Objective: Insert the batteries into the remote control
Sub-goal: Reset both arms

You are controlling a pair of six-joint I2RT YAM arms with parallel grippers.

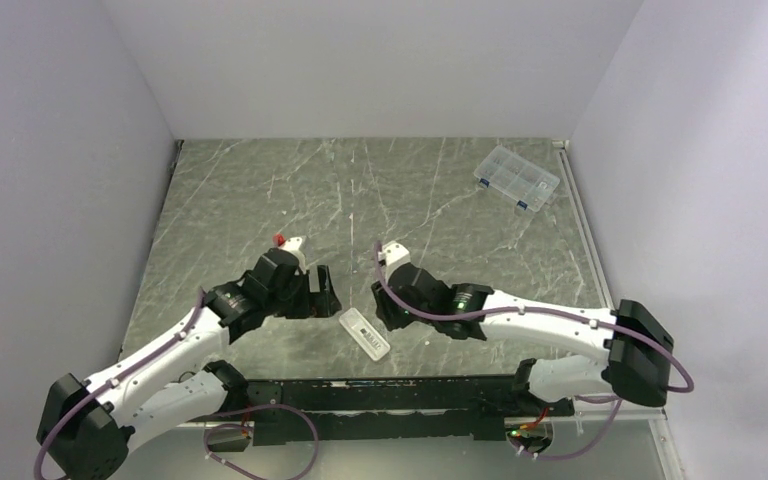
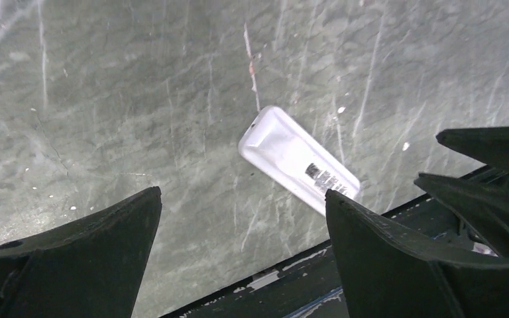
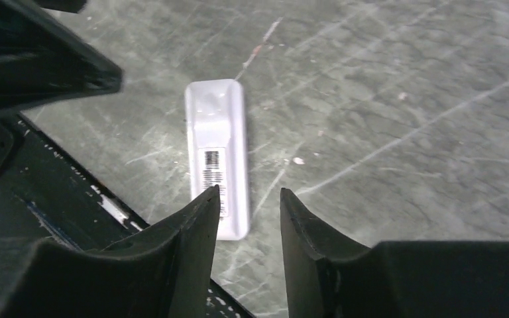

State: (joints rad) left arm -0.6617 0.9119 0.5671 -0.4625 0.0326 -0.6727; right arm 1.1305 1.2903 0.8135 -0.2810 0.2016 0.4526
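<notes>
Left arm: reaches from the near-left corner of the table (image 1: 240, 190) toward 1 o'clock, wrist bent over the marbled grey-green top.
Left gripper (image 1: 326, 296): claw spread wide with nothing between the two dark fingers (image 2: 106, 245); it hangs above the bare surface. In its wrist view the remote shows through the gap.
Remote control (image 1: 365, 333): a slim white bar lying flat on the table, between the two claws and nearer the front edge. It is at 5 o'clock from the left claw and 7 o'clock from the right one. In the top view its long axis runs from 10 to 4 o'clock. The upturned side carries a small dark printed label. Neither claw touches it.
Base rail (image 1: 400, 392): black bar along the near edge, just beside the remote's near end.
Right gripper (image 1: 384, 306): fingers parted by only a narrow gap, gripping nothing; their tips hover over the remote's near end in the wrist view.
Right arm: stretches from the near-right corner toward 10 o'clock.
Clear compartmented box (image 1: 516, 178): at 1 o'clock on the table, well apart from both claws.
</notes>
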